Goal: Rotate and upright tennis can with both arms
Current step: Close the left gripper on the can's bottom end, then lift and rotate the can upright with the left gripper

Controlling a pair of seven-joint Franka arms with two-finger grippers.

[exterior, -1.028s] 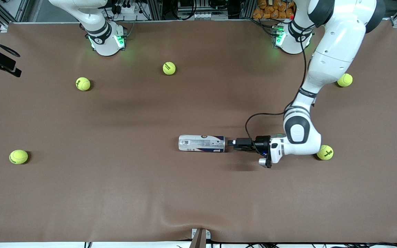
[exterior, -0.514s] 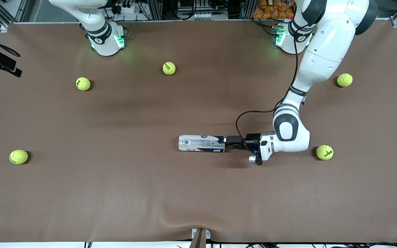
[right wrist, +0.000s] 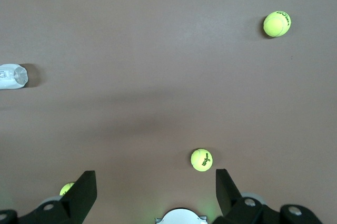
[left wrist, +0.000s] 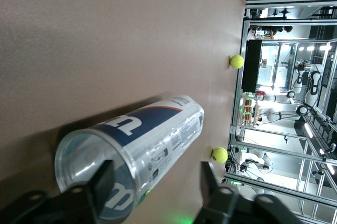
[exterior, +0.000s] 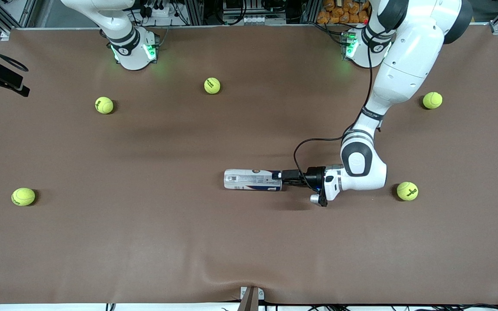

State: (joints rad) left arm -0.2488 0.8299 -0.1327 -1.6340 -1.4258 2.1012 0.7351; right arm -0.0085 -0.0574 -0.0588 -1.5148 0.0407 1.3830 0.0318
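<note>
You see the tennis can [exterior: 253, 179] lying on its side on the brown table [exterior: 145, 242], just right of the front view's centre, its long axis running toward the left arm's end of the table. The label reads as white with a navy band; in the left wrist view the can [left wrist: 131, 150] shows a large white "W" on navy and a block of small print too fine to read. The can is clear and looks empty.

The left gripper [exterior: 280, 176] is at the can's end, one finger [left wrist: 100, 184] in front of the open rim and the other finger [left wrist: 208, 182] beside the can wall, jaws spread around it; you cannot tell whether either pad touches.

The right gripper [right wrist: 152, 192] is spread, with table and tennis balls [right wrist: 201, 159] below it. The right arm waits; in the front view only its base [exterior: 133, 49] and lower links show at upper left and its black gripper at the left edge, the rest cut off.

Dark lettering on one ball reads "Wilson".
</note>
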